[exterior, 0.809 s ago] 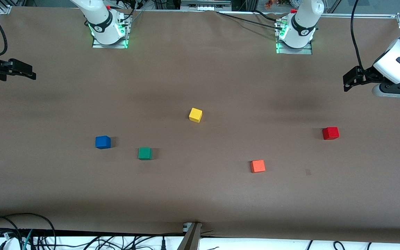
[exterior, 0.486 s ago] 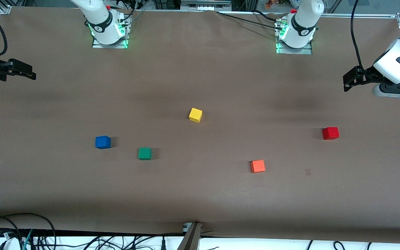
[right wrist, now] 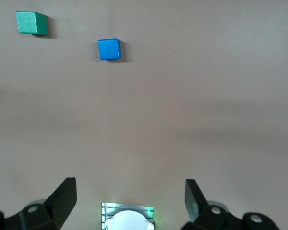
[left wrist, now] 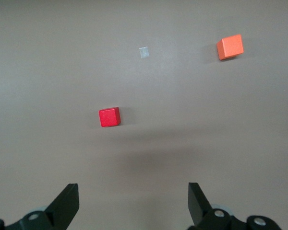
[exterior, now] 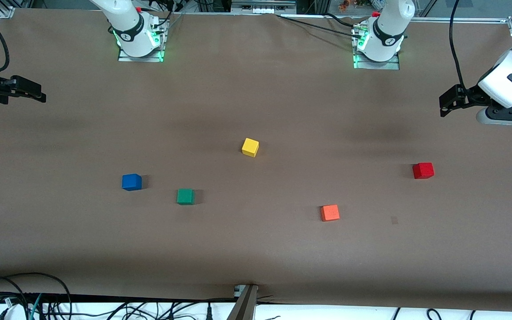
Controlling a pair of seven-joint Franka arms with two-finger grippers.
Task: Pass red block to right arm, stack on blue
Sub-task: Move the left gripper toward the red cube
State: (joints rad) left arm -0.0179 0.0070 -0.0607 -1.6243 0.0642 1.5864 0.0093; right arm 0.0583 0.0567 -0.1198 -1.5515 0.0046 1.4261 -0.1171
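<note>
Nothing grasped yet: red block (exterior: 423, 170) is sitting on the tabletop (exterior: 256, 249) toward the left arm's end. Left claw (left wrist: 133, 203) is hanging wide, probably lining up. Right claw (right wrist: 129, 201) is waiting wide; blue block (exterior: 131, 182) is well apart.

From a high front camera facing the bases we see the whole counter (exterior: 256, 249), while each wrist camera looks steeply down from well above it, sharing the red block (exterior: 423, 170) and the blue (exterior: 131, 182) respectively.
</note>
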